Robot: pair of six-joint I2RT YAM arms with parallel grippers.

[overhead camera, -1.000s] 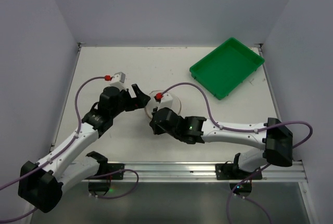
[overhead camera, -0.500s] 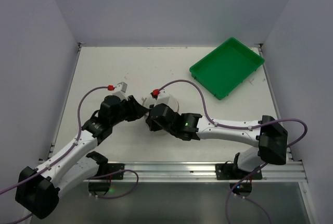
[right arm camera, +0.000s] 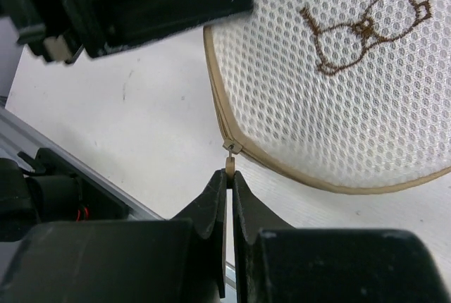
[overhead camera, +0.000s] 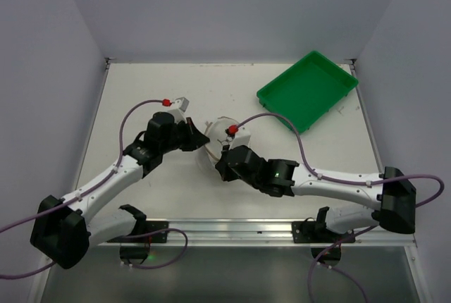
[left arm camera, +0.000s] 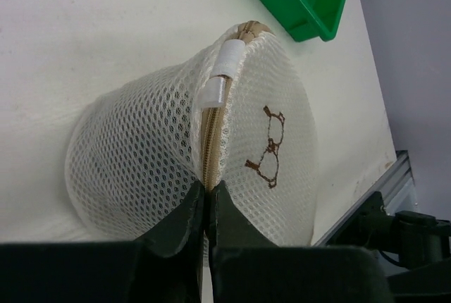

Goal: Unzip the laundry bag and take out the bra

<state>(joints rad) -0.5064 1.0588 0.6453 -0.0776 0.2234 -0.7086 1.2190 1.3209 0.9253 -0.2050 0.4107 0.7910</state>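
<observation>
The small round white mesh laundry bag is seen held up and tilted above the white table, between both arms. Its beige zipper seam is pinched by the clenched left gripper, and its small zipper pull is clamped in the right gripper.

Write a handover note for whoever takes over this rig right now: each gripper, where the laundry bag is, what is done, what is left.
The left gripper is shut, pinching the laundry bag at its zip seam.
The right gripper is shut on the zipper pull, at the rim of the bag's printed face.
The bag is held up, tilted, above the table between the two grippers; the green tray sits far right.
Done: both grips are set. The zip looks closed where it shows, and no bra is out.
Left: draw the pull round the zip, open the bag, take out the bra.
</observation>
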